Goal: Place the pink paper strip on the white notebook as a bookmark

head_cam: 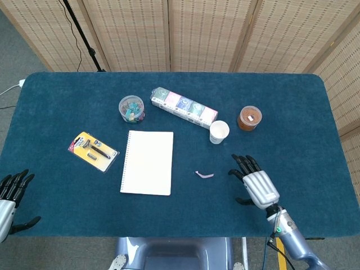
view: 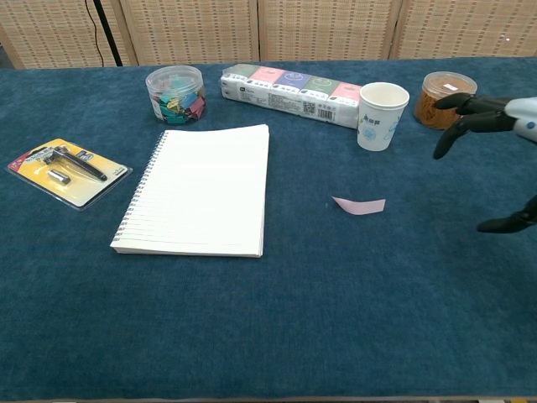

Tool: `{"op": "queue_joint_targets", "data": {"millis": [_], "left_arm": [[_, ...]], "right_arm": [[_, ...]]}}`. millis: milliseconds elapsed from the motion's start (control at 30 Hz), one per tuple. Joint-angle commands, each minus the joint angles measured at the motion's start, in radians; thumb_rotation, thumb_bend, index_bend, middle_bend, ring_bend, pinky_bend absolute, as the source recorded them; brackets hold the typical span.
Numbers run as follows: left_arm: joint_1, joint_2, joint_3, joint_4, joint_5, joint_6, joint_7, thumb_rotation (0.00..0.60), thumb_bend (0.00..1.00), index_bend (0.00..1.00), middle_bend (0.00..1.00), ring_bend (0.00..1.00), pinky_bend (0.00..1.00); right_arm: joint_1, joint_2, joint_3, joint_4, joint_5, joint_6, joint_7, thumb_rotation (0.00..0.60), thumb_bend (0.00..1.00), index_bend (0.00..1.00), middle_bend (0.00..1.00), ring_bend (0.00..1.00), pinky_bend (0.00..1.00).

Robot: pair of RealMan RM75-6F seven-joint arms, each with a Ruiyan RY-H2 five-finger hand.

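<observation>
— So where does the pink strip (head_cam: 204, 175) lie?

— On the blue table (head_cam: 67, 101), flat but a little curled, between the white notebook (head_cam: 147, 162) and the right hand (head_cam: 254, 183). It touches neither; the paper cup (head_cam: 219, 132) stands just behind it.

— And the right hand, is it holding anything?

— No. Its fingers are spread and it grips nothing. It hovers over the cloth to the strip's right, fingers pointing away from the robot, near the strip but not at it. In the chest view its dark fingers and part of its silver back show at the right edge, in front of the jar of rubber bands (view: 448, 98).

— Why that hand and not the left?

— I judge it is simply the nearer one. The left hand (head_cam: 10, 197) sits at the table's near-left corner, fingers apart, empty, well away from everything.

— The notebook lies how?

— Closed or at a blank page, I cannot tell which; spiral on its left side, long edge running away from the robot. Its right edge faces the strip, so the carry would be short, sideways to the left.

— What might go wrong?

— The strip is thin and lies on nap; I expect pinching it up cleanly is the hard part.
</observation>
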Motion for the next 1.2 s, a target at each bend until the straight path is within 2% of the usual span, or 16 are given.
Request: {"op": "queue_joint_targets", "data": {"millis": [33, 133, 300, 633, 867, 1200], "left_arm": [[-0.001, 0.002, -0.001, -0.001, -0.002, -0.002, -0.004, 0.600, 0.01, 0.00, 0.00, 0.00, 0.00], [-0.003, 0.005, -0.001, -0.002, -0.005, -0.008, -0.007, 0.600, 0.01, 0.00, 0.00, 0.00, 0.00], [-0.004, 0.006, 0.000, -0.004, -0.007, -0.012, -0.008, 0.600, 0.01, 0.00, 0.00, 0.00, 0.00], [-0.007, 0.008, 0.000, -0.010, -0.013, -0.023, -0.009, 0.600, 0.01, 0.00, 0.00, 0.00, 0.00], [-0.007, 0.011, -0.001, -0.010, -0.016, -0.024, -0.019, 0.600, 0.01, 0.00, 0.00, 0.00, 0.00], [-0.009, 0.015, -0.002, -0.010, -0.020, -0.027, -0.029, 0.600, 0.01, 0.00, 0.00, 0.00, 0.00]], "right_arm": [[0.039, -0.060, 0.017, 0.048, 0.045, -0.029, -0.055, 0.600, 0.10, 0.30, 0.00, 0.00, 0.00], [0.058, -0.094, 0.021, 0.070, 0.067, -0.040, -0.085, 0.600, 0.11, 0.30, 0.00, 0.00, 0.00], [0.085, -0.137, 0.031, 0.096, 0.107, -0.056, -0.120, 0.600, 0.21, 0.33, 0.00, 0.00, 0.00], [0.126, -0.231, 0.035, 0.158, 0.148, -0.044, -0.182, 0.600, 0.26, 0.37, 0.00, 0.00, 0.00], [0.149, -0.308, 0.044, 0.230, 0.166, -0.015, -0.212, 0.600, 0.37, 0.40, 0.00, 0.00, 0.00], [0.169, -0.340, 0.039, 0.254, 0.213, -0.028, -0.243, 0.600, 0.37, 0.40, 0.00, 0.00, 0.00]]}}
